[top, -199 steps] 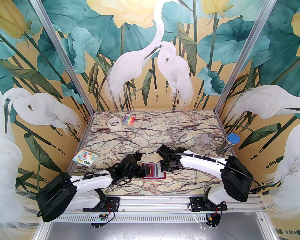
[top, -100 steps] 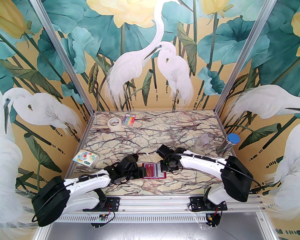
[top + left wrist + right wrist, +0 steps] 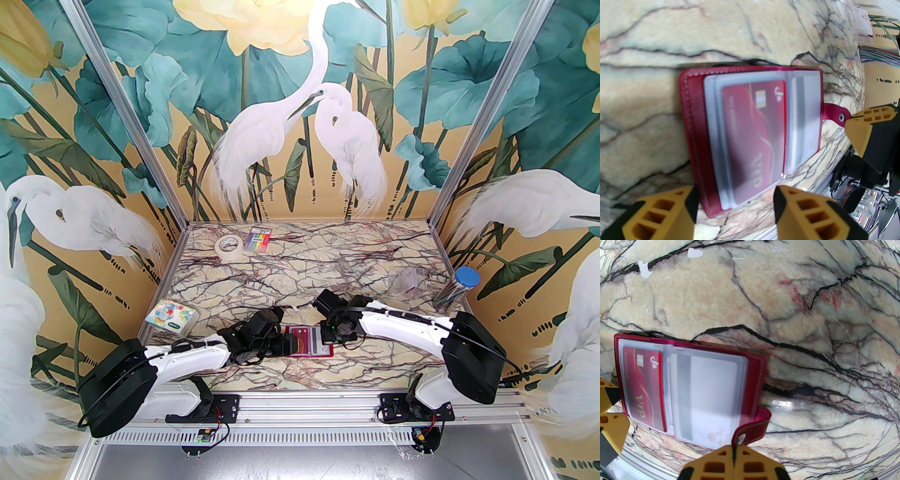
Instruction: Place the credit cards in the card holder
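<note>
We're looking at the card holder [image 3: 692, 131], spread open on the marble table [image 3: 328, 262] near the front edge, between the two arms. The left gripper [image 3: 736, 195] is released, jaws well apart. The holder's near end lies just beyond that gap, and we see nothing pinched. A red card [image 3: 752, 140] sits tucked in the clear sleeve on the page nearest this gripper. A pale card [image 3: 712, 390] fills the sleeve on the other page.

Over to the right gripper [image 3: 734, 451]: clenched tight, its tips touching the snap tab [image 3: 753, 425]. We cannot tell whether the tab is nipped between them. The two grippers face each other across the holder, one at each end.

Well apart from all this, a tape roll [image 3: 219, 249] and a rainbow-striped packet [image 3: 260, 239] lie at the back left. A patterned packet [image 3: 171, 317] is at the left edge, and a clear plastic case [image 3: 407, 280] and a blue-capped tube [image 3: 464, 279] sit over on the right.
</note>
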Robot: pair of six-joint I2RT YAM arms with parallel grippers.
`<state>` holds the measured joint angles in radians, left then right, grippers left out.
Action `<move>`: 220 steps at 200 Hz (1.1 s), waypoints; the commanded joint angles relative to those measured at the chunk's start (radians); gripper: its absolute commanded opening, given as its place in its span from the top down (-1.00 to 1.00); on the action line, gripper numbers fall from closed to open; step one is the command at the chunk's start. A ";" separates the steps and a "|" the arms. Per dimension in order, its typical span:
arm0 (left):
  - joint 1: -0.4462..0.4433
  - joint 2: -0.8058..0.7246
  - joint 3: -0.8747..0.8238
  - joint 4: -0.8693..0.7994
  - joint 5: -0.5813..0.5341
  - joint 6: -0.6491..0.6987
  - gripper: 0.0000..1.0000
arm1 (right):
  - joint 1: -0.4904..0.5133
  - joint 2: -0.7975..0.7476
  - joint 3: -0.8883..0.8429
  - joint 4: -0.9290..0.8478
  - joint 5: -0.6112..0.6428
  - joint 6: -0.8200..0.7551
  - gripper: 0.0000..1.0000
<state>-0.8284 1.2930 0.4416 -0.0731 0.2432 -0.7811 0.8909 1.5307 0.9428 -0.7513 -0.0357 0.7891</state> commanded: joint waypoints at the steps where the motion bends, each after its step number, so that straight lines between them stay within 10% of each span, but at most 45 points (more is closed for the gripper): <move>1: -0.012 0.018 0.016 0.033 0.021 0.040 -0.15 | 0.005 0.010 0.016 -0.003 -0.013 0.005 1.00; 220: -0.041 0.001 -0.027 0.489 0.268 -0.061 -0.18 | 0.018 -0.057 -0.058 0.091 -0.059 0.036 1.00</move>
<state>-0.8562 1.2625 0.4026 0.3496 0.4751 -0.8242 0.9024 1.5097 0.9054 -0.6823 -0.0799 0.8082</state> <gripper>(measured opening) 0.588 0.031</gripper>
